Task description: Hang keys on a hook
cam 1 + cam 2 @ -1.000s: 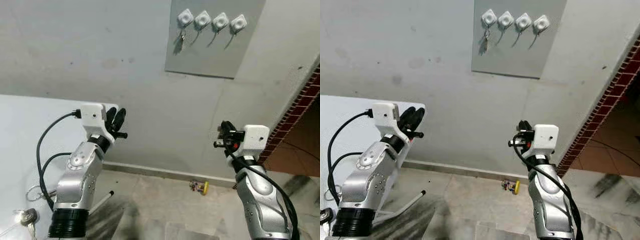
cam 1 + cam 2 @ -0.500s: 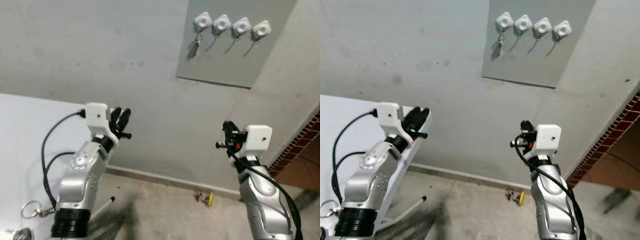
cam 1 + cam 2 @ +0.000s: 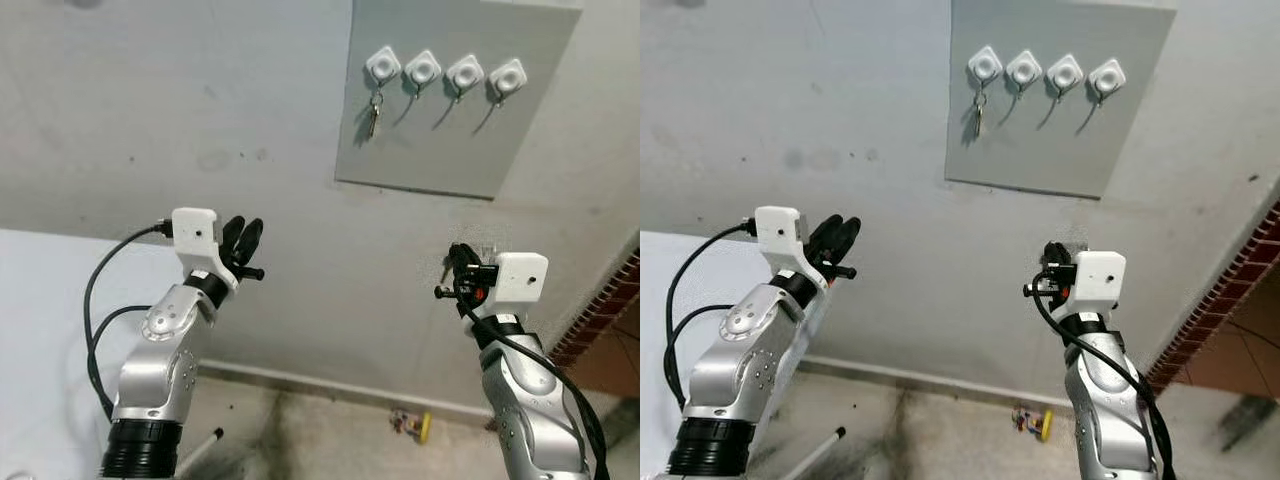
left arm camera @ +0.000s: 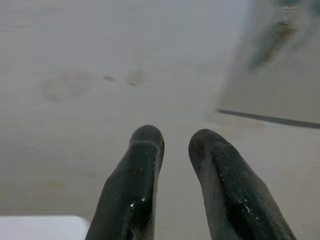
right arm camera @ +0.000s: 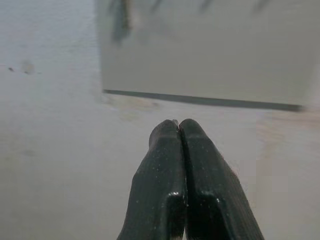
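A grey board (image 3: 455,110) on the wall carries a row of white hooks. A bunch of keys (image 3: 372,118) hangs from the leftmost hook (image 3: 382,66); the other three hooks (image 3: 465,73) are bare. Both arms are raised toward the wall, well below the board. My left gripper (image 3: 245,240) is under and left of the board, its fingers (image 4: 145,150) slightly apart with nothing between them. My right gripper (image 3: 455,268) is below the board's right part, with its fingertips (image 5: 170,131) pressed together and holding a key.
A white table (image 3: 40,300) lies at my left. A brick wall edge (image 3: 600,320) rises at the right. On the floor by the wall base lies a small yellow object (image 3: 412,424), and a white rod (image 3: 200,450) slants beside the left arm.
The camera has tilted up, so the board sits lower in the picture and the table's key ring has left view. Both arms stay raised in much the same pose.
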### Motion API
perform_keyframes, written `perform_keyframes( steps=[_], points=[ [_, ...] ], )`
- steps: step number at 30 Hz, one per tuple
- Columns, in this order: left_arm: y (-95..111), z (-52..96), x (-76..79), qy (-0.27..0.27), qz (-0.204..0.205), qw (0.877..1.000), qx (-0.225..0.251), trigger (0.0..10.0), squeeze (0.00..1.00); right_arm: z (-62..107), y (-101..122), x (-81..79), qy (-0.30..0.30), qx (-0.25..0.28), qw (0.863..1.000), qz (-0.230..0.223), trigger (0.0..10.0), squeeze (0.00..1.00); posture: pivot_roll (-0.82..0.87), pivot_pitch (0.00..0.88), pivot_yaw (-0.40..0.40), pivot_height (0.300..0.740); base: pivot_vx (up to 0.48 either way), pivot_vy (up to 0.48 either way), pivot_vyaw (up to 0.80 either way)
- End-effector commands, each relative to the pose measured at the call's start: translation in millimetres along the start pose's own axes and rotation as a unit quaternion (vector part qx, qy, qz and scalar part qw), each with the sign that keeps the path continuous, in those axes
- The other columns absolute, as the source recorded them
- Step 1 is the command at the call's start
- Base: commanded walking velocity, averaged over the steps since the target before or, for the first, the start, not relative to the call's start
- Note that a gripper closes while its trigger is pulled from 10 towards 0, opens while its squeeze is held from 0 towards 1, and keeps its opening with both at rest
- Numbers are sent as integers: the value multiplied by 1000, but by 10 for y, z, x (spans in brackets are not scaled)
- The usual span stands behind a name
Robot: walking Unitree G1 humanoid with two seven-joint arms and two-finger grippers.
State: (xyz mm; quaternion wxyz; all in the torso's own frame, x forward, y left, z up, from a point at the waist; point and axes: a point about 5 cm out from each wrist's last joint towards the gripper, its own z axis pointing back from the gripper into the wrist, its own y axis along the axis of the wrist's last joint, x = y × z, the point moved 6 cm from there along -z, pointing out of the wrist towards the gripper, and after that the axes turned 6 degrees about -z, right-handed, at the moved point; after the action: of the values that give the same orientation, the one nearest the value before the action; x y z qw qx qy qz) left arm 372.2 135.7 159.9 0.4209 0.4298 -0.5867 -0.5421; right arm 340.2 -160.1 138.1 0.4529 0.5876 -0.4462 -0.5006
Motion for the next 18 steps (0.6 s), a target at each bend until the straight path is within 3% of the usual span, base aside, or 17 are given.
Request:
perform_keyframes(
  steps=[1,9,11,18],
  points=[
    [53,-12,-13,2,-12,1000,6,10000,0,-35,75,-66,10,12,1000,2,10000,0,-63,0,-35,740,480,0,0],
    [57,-10,-4,4,-6,1000,9,10000,0,-33,66,-73,12,10,1000,2,10000,0,-61,0,-36,740,470,0,0],
    [99,-5,2,4,10,1000,23,10000,0,-34,66,-76,13,9,1000,2,10000,0,-60,1,-37,740,0,0,0],
    [175,5,25,1,8,999,41,10000,0,-30,53,-87,16,7,1000,5,10000,0,-59,6,-43,740,0,0,0]
  ],
)
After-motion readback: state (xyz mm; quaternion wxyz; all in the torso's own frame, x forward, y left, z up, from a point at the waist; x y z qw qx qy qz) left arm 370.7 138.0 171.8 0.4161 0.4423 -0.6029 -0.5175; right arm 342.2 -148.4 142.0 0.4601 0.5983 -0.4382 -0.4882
